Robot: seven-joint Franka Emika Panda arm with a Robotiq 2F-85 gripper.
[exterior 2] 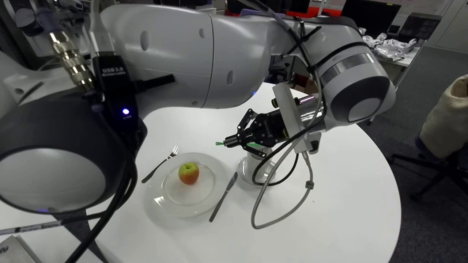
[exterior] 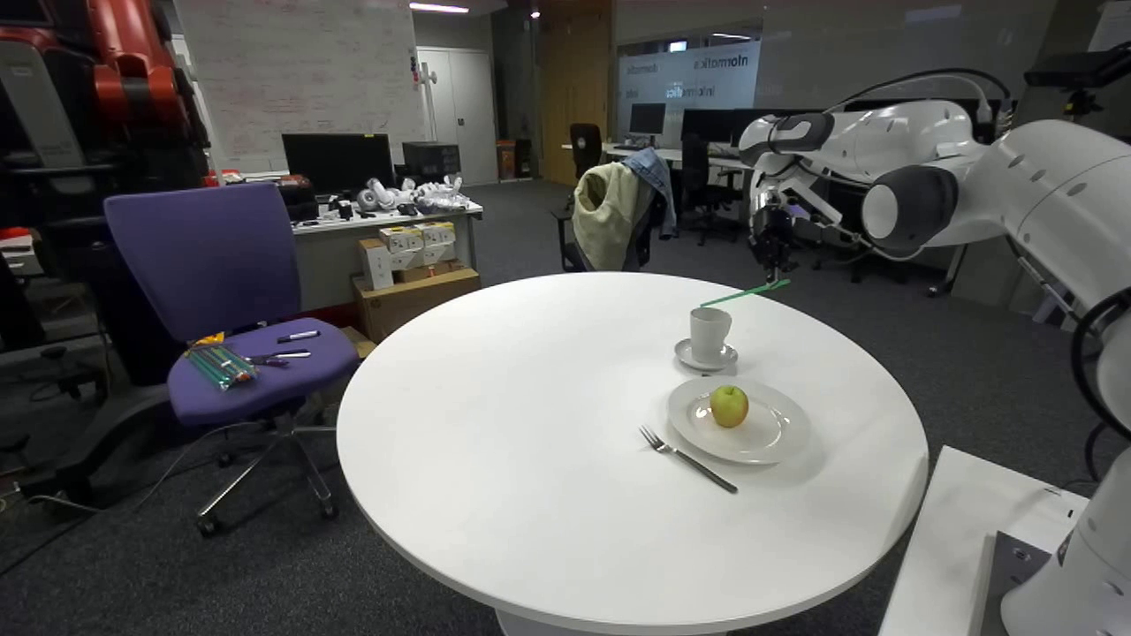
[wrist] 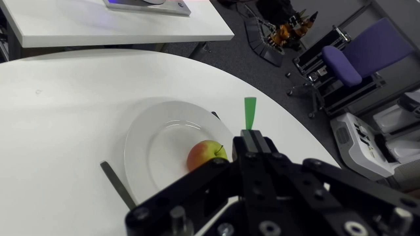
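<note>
With the Robotiq gripper [wrist: 251, 139] clamped on a slim green stick [wrist: 250, 113], flared at one end, probably best to hold the pinch firm against pivoting. Guide the thin end, close to the mouth of the white cup [exterior: 709, 336] on its saucer [exterior: 684, 353] (touching or not, impossible to tell), slowly and clear of the rim. Mind, farther out, the table knife [exterior 2: 223, 197] beside the plate [exterior 2: 204, 199], the apple [exterior 2: 188, 173] on it, and the fork [exterior 2: 159, 165].

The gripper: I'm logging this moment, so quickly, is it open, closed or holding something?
Gripper: closed, holding a thin green stick.
</note>
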